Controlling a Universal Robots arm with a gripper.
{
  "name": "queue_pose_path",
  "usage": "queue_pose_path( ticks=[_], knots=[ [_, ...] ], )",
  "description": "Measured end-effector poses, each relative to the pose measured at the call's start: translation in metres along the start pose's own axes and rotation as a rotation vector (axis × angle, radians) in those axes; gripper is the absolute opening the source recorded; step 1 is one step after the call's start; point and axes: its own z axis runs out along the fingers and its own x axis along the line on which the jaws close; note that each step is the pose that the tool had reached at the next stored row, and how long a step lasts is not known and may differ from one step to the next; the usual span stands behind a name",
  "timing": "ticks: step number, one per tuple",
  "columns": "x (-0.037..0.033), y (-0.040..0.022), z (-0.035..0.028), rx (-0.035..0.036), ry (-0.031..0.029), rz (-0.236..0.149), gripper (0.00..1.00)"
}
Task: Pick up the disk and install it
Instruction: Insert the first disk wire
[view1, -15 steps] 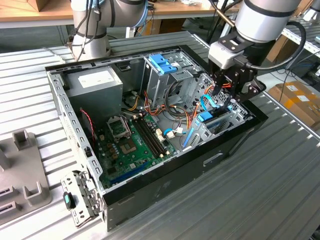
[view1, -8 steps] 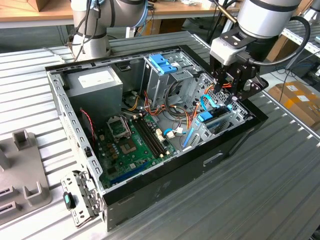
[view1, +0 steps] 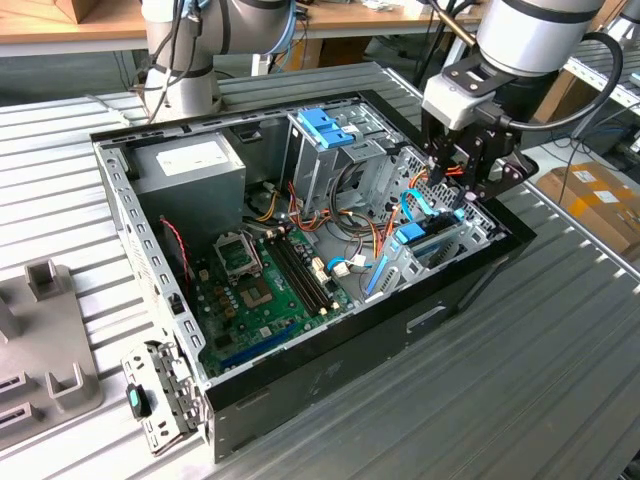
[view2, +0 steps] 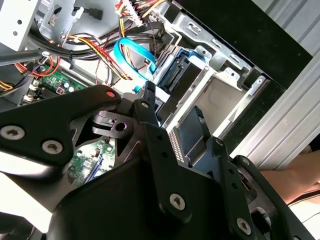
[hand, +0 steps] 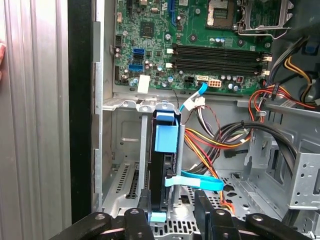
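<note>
The black two-fingered tool hangs low over the corner of the open black computer case at the exterior view's right, its linkage filling the foreground in both wrist views. In the first wrist view its two black fingers stand spread apart, one on either side of the disk's edge, and whether they touch it cannot be told. Directly beneath the tool sits the disk, a flat dark hard drive framed by a light-blue plastic carrier, standing on edge inside a silver metal drive bay against the case's side wall; in the second wrist view the same disk shows between the bay's plates. A flat light-blue data cable lies across the bay just beside the disk, close under the tool. A little beyond, bundles of red, yellow and black power wires trail across the case floor. Farther from the tool lies the green motherboard with its long black memory slots. Nearer than that stands an upright metal cage topped by a blue plastic bracket, and farthest off rests the large grey power-supply box. The case lies on a ribbed grey metal desk.
</note>
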Motion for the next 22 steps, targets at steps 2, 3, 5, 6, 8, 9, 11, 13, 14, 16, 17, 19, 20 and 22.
queue_pose_path(
  ticks=[2,3,5,6,8,9,11,13,14,16,17,19,20,22],
  knots=[
    [0.0001,-0.0019,0.0004,-0.0022,-0.0002,0.000,0.47],
    [0.0001,-0.0020,0.0004,-0.0024,-0.0002,0.000,0.47],
    [0.0001,-0.0021,0.0004,-0.0025,-0.0002,0.000,0.47],
    [0.0001,-0.0022,0.0004,-0.0025,-0.0002,0.000,0.47],
    [0.0001,-0.0023,0.0004,-0.0025,-0.0002,0.000,0.47],
    [0.0001,-0.0023,0.0004,-0.0025,-0.0002,0.000,0.47],
    [0.0001,-0.0023,0.0004,-0.0045,-0.0003,0.000,0.47],
    [0.0001,-0.0023,0.0004,-0.0117,-0.0007,0.000,0.47],
    [0.0001,-0.0023,0.0004,-0.0154,-0.0009,0.000,0.47],
    [0.0001,-0.0023,0.0005,-0.0275,-0.0013,0.000,0.47],
    [0.0002,-0.0024,0.0006,-0.0400,-0.0017,0.000,0.47],
    [0.0002,-0.0026,0.0010,-0.0764,-0.0026,0.000,0.47],
    [0.0002,-0.0027,0.0012,-0.0986,-0.0030,0.001,0.47],
    [0.0002,-0.0028,0.0014,-0.1277,-0.0032,0.001,0.47]
  ],
)
